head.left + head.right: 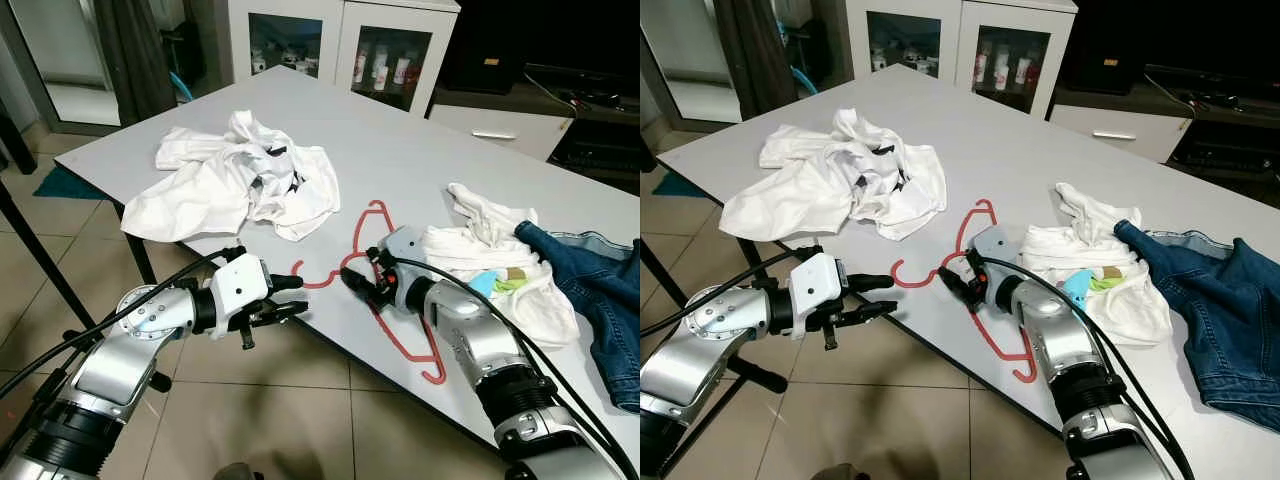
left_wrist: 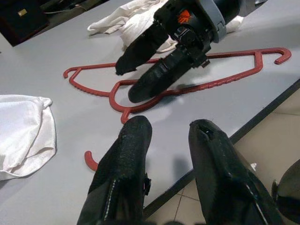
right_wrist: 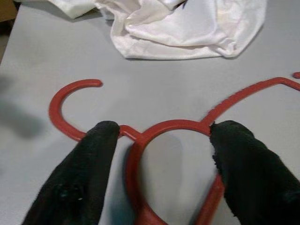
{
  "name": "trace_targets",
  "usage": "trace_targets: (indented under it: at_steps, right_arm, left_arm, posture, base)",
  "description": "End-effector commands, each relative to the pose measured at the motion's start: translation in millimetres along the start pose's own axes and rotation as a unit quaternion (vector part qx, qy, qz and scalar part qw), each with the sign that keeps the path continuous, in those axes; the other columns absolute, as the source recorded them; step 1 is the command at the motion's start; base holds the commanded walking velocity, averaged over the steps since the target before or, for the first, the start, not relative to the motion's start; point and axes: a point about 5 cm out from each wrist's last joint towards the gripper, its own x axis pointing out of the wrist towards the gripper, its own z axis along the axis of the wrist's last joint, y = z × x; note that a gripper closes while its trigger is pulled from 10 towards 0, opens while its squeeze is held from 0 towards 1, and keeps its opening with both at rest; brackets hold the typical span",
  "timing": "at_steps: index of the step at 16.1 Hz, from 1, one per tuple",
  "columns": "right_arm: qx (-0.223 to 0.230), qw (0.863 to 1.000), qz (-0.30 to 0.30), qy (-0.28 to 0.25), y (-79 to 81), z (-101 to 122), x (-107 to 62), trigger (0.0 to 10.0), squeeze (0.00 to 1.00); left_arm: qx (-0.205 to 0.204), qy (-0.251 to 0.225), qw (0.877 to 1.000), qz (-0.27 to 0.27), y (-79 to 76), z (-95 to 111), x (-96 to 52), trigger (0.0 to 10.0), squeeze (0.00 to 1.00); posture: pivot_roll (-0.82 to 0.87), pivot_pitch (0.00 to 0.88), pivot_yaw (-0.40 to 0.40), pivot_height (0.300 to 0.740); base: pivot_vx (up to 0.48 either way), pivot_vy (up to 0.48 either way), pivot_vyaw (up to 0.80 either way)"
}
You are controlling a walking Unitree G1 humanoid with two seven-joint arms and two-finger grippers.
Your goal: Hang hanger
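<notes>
Two head eyes above the table's near edge, plus one close camera on each wrist.

You look forward and down from the head across the grey table point(image 1: 420, 150), with the red hanger point(image 1: 375, 290) near the middle of both eye views; they share almost the whole scene, the right eye slightly offset. Your left wrist camera sits low off the table edge, sighting along the left end effector point(image 2: 171, 154) at the hanger and the right end effector point(image 2: 145, 77) beyond it. Your right wrist camera hovers very near the hanger, looking past the right end effector's fingertips point(image 3: 101, 136) toward the white cloth point(image 3: 187, 28).
</notes>
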Motion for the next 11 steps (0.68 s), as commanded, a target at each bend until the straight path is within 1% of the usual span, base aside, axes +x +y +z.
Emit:
trace_targets:
  at_steps: [1,4,6,8,10,11]
  right_arm:
    - [0.0,1.0,0.0,0.009,1.3,-4,2.2,10.0,0.0]
    - [-0.001,1.0,-0.011,0.024,2.1,-7,6.3,10.0,0.0]
    - [-0.002,0.999,-0.03,0.042,-2.8,-9,7.6,10.0,0.0]
    - [0.0,0.998,-0.026,0.057,-3.1,-14,7.3,10.0,0.0]
    - [0.003,0.996,-0.006,0.085,1.0,-23,6.6,7.1,0.0]
    - [0.004,0.995,-0.001,0.098,2.2,-27,6.1,0.0,0.0]
  left_arm:
    - [0.003,-0.004,1.0,0.019,5.9,3,-3.5,10.0,0.0]
    - [0.001,-0.003,0.999,0.033,10.8,2,-6.0,10.0,0.0]
    - [0.002,-0.002,0.999,0.036,11.9,2,-6.4,10.0,0.0]
    - [0.003,-0.002,0.999,0.037,12.2,2,-5.8,10.0,0.0]
    - [0.005,-0.003,0.999,0.036,12.4,3,-4.6,10.0,0.0]
    - [0.006,-0.005,0.999,0.035,12.3,4,-3.5,10.0,0.0]
  posture:
    - [0.08,0.002,-0.083,0.723]
    - [0.09,0.0,-0.085,0.723]
    - [0.09,0.0,-0.085,0.723]
    - [0.09,0.0,-0.084,0.723]
    - [0.08,0.0,-0.081,0.723]
    - [0.08,0.0,-0.079,0.723]
  base:
    - [0.0,0.0,0.0]
    - [0.0,0.0,0.0]
    - [0.0,0.0,0.0]
    - [0.0,0.0,0.0]
    - [0.0,0.0,0.0]
    - [0.0,0.0,0.0]
